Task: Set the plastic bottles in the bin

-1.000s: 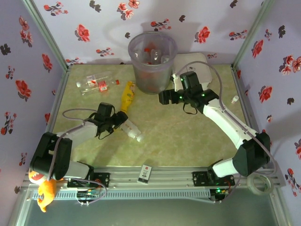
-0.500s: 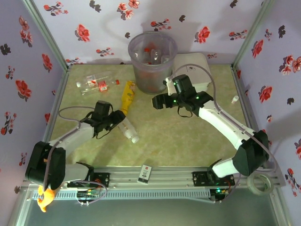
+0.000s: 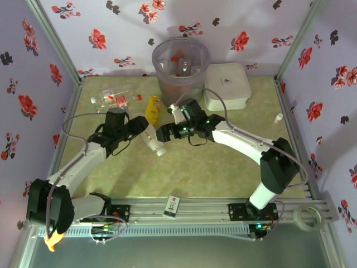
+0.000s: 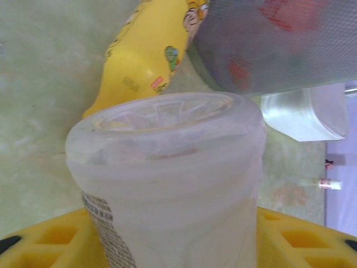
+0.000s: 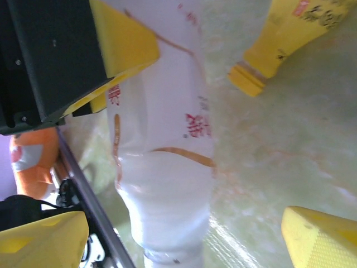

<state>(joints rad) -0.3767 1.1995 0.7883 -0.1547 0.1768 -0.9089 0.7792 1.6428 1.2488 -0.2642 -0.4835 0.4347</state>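
Layout of the workspace: the bin stands at the rear centre of the desk, with binned bottles inside it and the lidded box just to its right. The squeeze bottle lies before the bin's left side, and a loose bottle lies further left. At mid-desk the gripped bottle sits clamped between the left fingers, with the spread right fingers just beside it on the right. A card lies on the front rail.

Green table: bottles, bin, white box
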